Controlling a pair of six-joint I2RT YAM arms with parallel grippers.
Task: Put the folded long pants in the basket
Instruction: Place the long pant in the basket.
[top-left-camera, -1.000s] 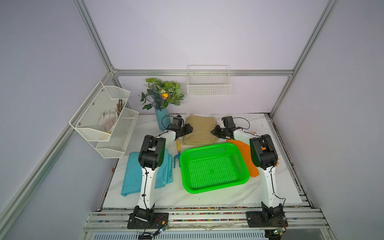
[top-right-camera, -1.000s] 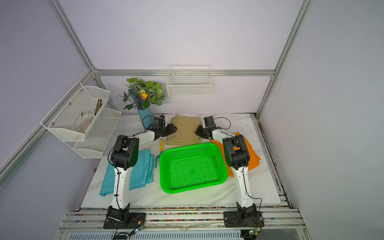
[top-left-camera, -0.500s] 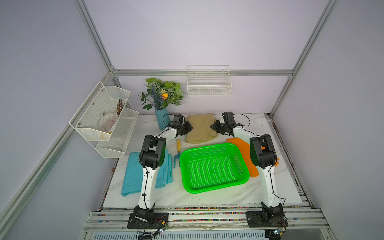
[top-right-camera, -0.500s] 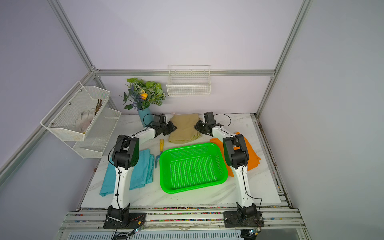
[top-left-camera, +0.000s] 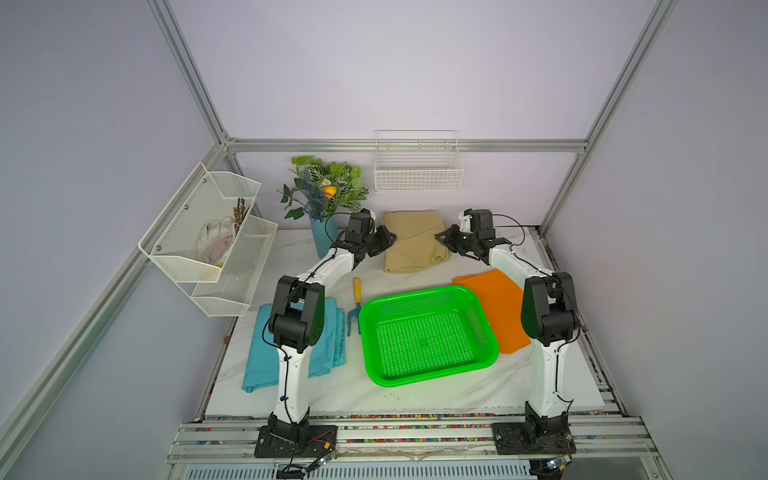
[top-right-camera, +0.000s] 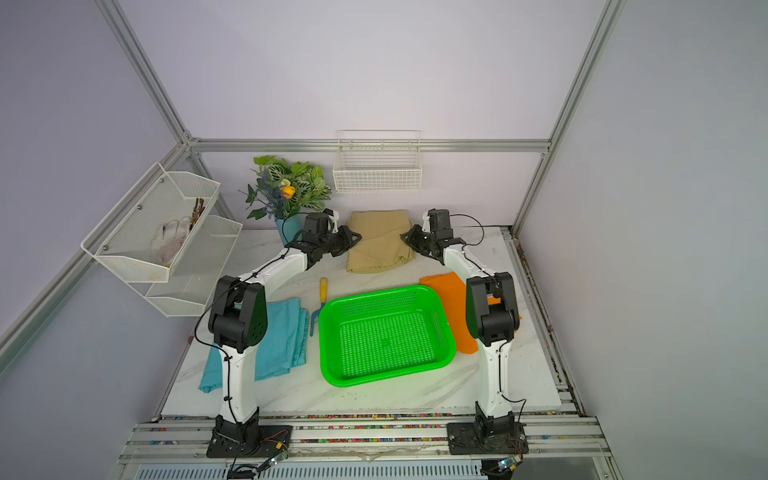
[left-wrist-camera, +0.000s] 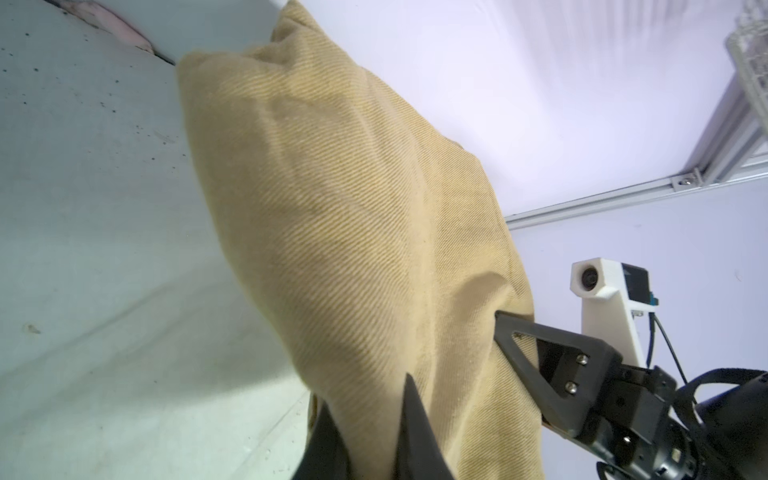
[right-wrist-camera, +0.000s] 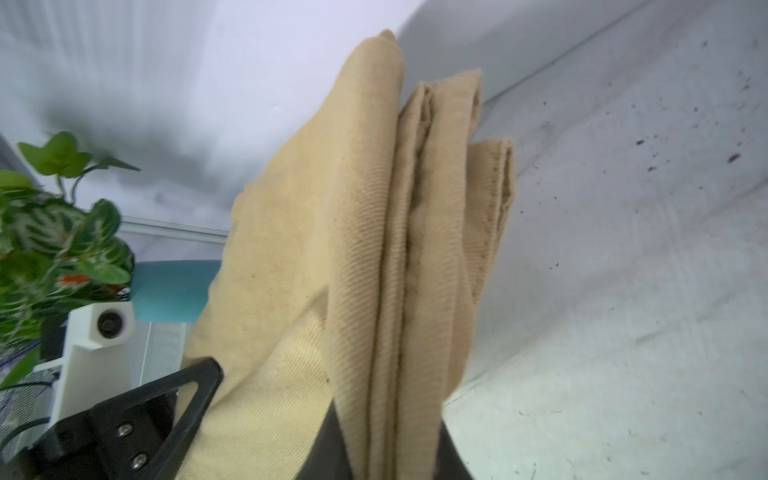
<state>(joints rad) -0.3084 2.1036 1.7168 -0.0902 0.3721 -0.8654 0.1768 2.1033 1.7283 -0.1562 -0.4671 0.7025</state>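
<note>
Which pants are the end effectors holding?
The tan pants at the back, pinched on both sides; orange pants and teal pants lie flat beside the basket.

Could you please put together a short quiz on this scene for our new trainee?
1. The held pants, pinched at opposite edges by the left gripper and the right gripper, are which colour? A orange; B tan; C teal.
2. True or false: the green basket has a garment lying in it.
3. Name the yellow-handled tool lying just left of the basket.

Key: 1 B; 2 false; 3 a garden fork.
</note>
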